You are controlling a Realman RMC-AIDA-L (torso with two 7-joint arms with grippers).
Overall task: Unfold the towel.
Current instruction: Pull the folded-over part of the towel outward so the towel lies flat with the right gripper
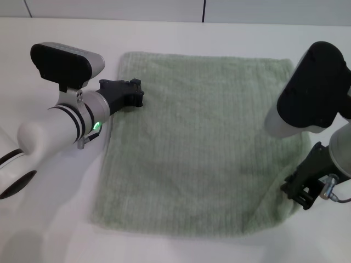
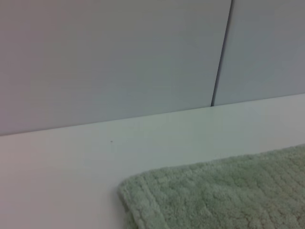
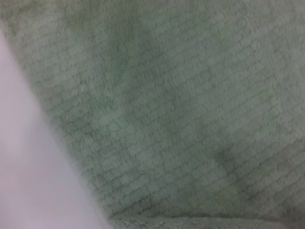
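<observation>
One towel (image 1: 203, 148) is lying spread across the middle of the white counter (image 1: 181, 35) while I am reaching my left end effector (image 1: 131, 92) over its upper-left edge and my right end effector (image 1: 300, 189) at its lower-right corner, grips unclear.

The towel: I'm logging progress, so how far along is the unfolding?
Mostly done: the towel lies spread flat as one sheet on the table. In hand: the left gripper sits at its far left corner and the right gripper at its near right edge, which looks slightly rumpled. Left: smoothing that edge and withdrawing.
</observation>
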